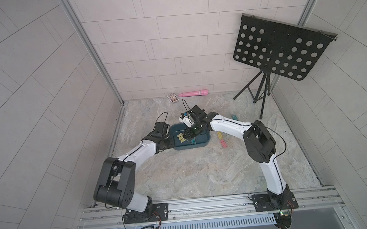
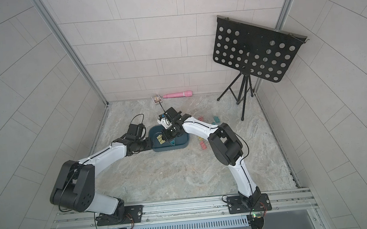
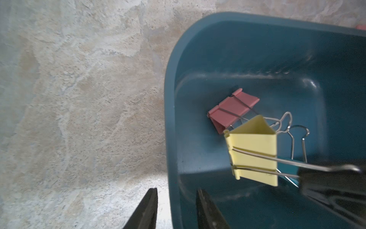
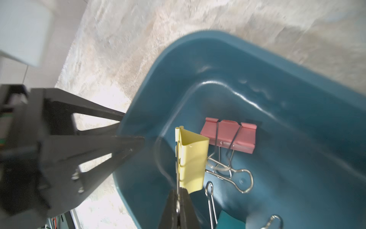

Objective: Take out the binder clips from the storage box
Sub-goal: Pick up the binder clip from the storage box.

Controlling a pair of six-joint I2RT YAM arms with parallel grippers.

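The dark teal storage box (image 1: 203, 145) (image 2: 180, 147) sits mid-table. My left gripper (image 3: 176, 190) (image 1: 172, 140) is shut on its end wall (image 3: 172, 119), one finger inside and one outside. My right gripper (image 4: 179, 191) (image 1: 188, 137) is shut on the wire handle of a yellow binder clip (image 4: 193, 158) (image 3: 255, 150), which hangs tilted just above the box floor. A pink clip (image 4: 229, 136) (image 3: 231, 110) and a teal clip (image 4: 229, 221) lie in the box. Other clips lie on the table to the right: teal (image 1: 234, 117), yellow (image 1: 220, 135) and pink (image 1: 223, 143).
A small printed card box (image 1: 172, 97) and a long pink cylinder (image 1: 193, 93) lie against the back wall. A black perforated music stand (image 1: 280, 51) stands on tripod legs (image 1: 259, 91) at the back right. The pink and teal clips in the box have wire handles.
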